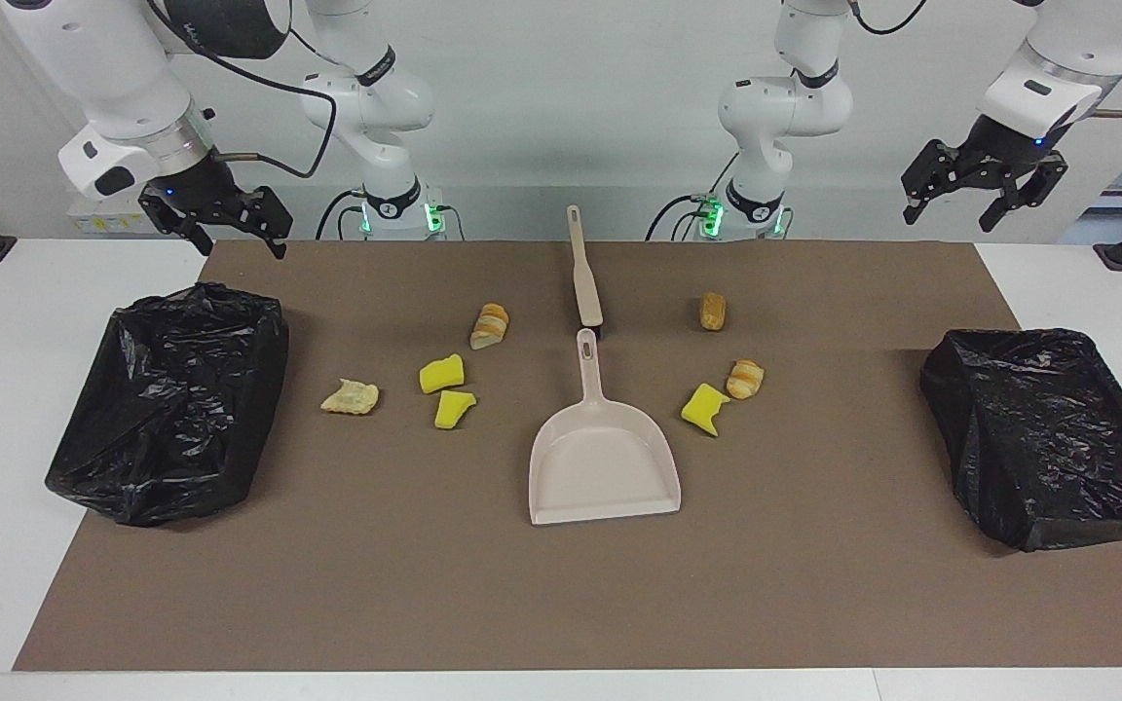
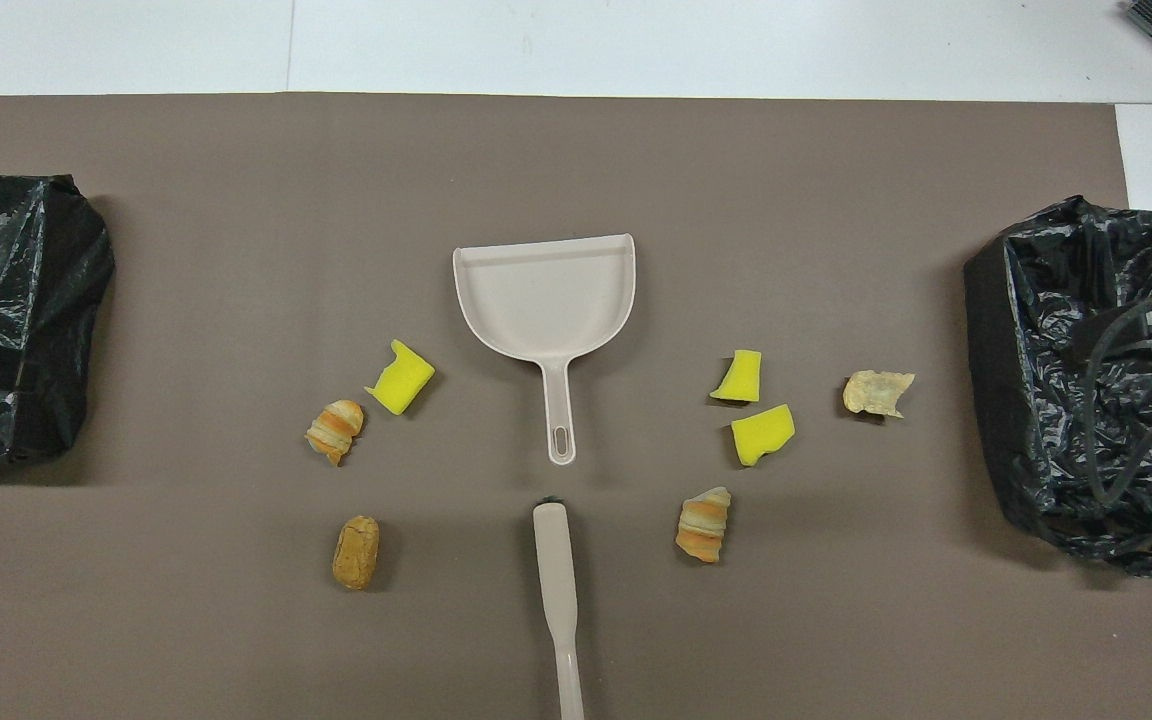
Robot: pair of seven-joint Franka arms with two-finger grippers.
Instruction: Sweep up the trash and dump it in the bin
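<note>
Facing view: nothing has been taken up yet, so the task is judged to stand at its very first step. The dustpan lies flat at the middle of the brown mat, handle pointing toward the robots, and the brush lies just nearer the robots, in line with that handle, not quite touching it. The trash is scattered on the mat at both sides of the dustpan: three yellow sponge chunks and four bread-like pieces, none inside the pan. A black-lined bin stands at the right arm's end of the bench, another bin at the left arm's end.

The right tool is held raised over the mat's edge by its bin, released and empty. The left tool is held high over the bench's white edge, likewise spread and empty.

Next, the brush and the dustpan handle would probably need to be reached for and grasped, one by each arm, before any sweeping.
</note>
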